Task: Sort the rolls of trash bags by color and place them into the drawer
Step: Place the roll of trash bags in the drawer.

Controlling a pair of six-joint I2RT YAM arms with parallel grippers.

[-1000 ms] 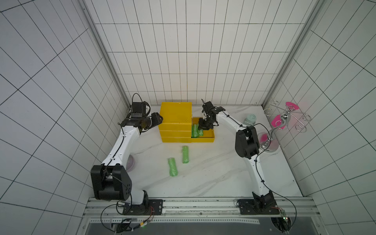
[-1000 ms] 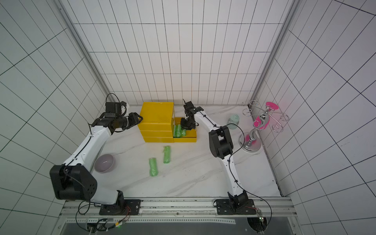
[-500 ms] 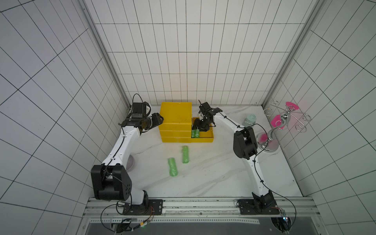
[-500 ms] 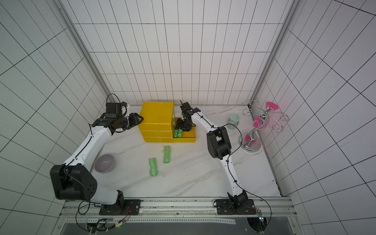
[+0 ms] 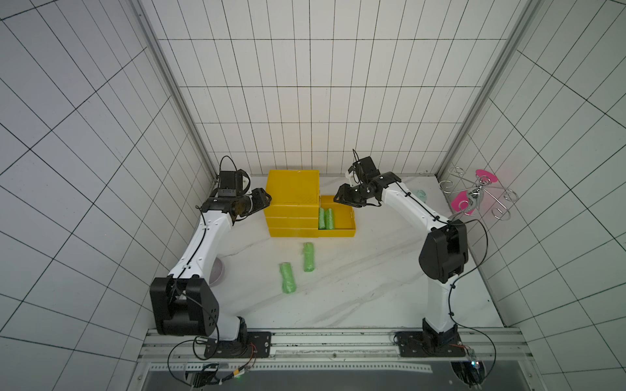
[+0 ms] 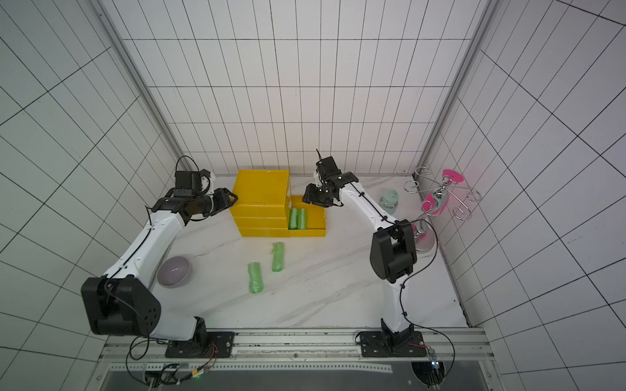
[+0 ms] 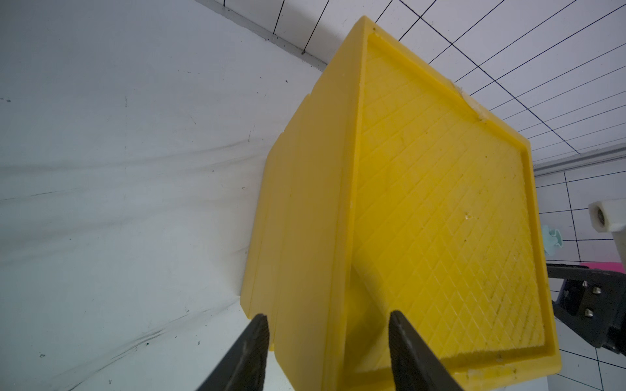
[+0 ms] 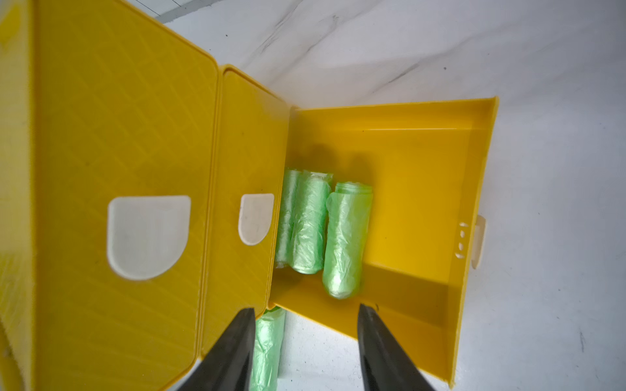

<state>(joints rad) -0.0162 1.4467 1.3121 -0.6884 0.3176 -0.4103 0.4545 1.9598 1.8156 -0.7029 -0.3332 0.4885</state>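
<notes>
Right end effector [image 8: 306,308]: I hold it above the pulled-out bottom drawer [image 8: 467,203] of the yellow cabinet [image 5: 293,186], jaws parted, nothing between them. Left end effector [image 7: 327,315]: I hold it at the cabinet's side opposite the drawer, level with the cabinet top. Its jaws are also parted, with the cabinet's upper edge lined up between them. Whether they touch it, I cannot tell.

Three light green rolls [image 8: 310,220] lie side by side inside the drawer, tucked against the cabinet body. Two more green ones lie on the counter [image 5: 355,287] in front of the cabinet: the nearer roll [image 5: 308,257] just off the cabinet's front, the farther roll [image 5: 288,278] beyond it. A lavender bowl [image 6: 174,267] sits well apart from the cabinet, by my left arm.
</notes>
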